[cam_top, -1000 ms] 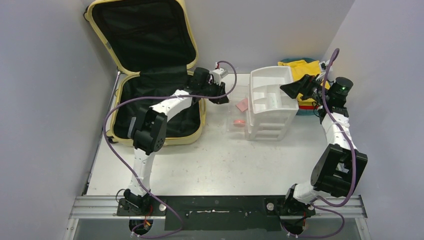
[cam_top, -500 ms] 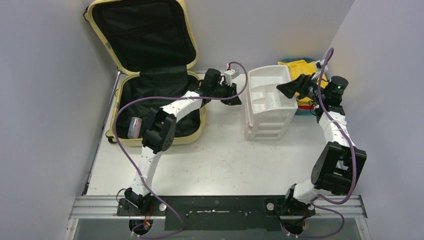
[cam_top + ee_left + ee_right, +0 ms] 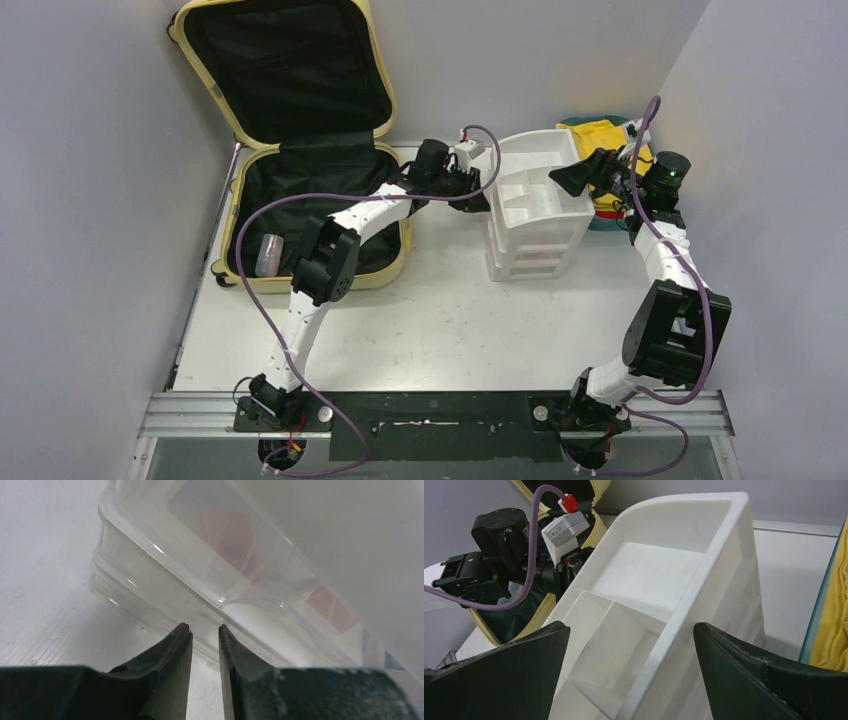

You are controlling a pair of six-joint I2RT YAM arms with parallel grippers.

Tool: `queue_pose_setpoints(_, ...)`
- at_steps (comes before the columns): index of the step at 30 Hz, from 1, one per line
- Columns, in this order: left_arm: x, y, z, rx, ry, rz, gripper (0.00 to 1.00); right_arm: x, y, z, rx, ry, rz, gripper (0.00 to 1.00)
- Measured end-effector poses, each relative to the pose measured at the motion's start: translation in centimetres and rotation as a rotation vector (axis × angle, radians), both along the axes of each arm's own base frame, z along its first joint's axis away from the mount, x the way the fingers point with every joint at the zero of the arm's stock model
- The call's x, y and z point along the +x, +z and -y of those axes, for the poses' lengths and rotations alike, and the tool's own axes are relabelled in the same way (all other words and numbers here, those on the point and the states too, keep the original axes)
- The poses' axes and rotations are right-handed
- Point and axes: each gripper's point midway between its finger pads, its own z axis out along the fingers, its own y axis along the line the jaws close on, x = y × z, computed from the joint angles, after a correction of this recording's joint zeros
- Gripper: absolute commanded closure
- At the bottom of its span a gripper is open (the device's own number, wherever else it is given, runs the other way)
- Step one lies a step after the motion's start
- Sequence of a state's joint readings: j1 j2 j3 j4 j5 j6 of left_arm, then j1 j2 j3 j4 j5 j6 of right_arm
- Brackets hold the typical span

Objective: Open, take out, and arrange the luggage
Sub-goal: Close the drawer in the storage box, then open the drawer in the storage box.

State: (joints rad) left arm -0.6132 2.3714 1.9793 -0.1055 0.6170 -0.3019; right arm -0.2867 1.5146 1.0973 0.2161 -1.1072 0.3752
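The luggage [image 3: 290, 70] lies open at the back left of the surface [image 3: 440, 320], lid propped upright. The left wrist view shows the clear drawers [image 3: 165, 565] of pink pieces in the white organizer [image 3: 535, 215]. The left arm [image 3: 360, 212] stretches over the luggage's corner, left claw [image 3: 205, 630] narrowly parted, nothing visible between its fingers. The right arm [image 3: 670, 260] folds back, right claw [image 3: 631, 630] wide astride the organizer's top.

luggage [image 3: 384, 98] pale yellow shell, black lining. drawer organizer [image 3: 535, 215] white. clear drawers [image 3: 150, 540], pink-red pieces [image 3: 227, 527] inside. cloth [image 3: 610, 138] yellow, tray [image 3: 816, 607] teal. cables [image 3: 250, 290] purple. counter [image 3: 450, 320] white, faintly speckled. arms [image 3: 300, 320] white and black.
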Motion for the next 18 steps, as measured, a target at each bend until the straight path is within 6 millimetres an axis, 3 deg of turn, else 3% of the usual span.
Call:
queue_pose_setpoints(8,1.4,0.3,-1.5,-0.005,0.032,0.004,0.72,-0.7,0.1,0.8,0.027,0.016,-0.019,0.0)
queue_pose_setpoints(13,2.7,1.2,-4.6,-0.006,0.085,0.005,0.71,-1.5,0.4,2.5,0.052,0.007,-0.034,0.0)
queue_pose_setpoints(18,4.0,3.1,-7.3,-0.016,0.134,0.026,0.68,-2.1,2.0,4.3,0.061,-0.004,-0.019,0.0)
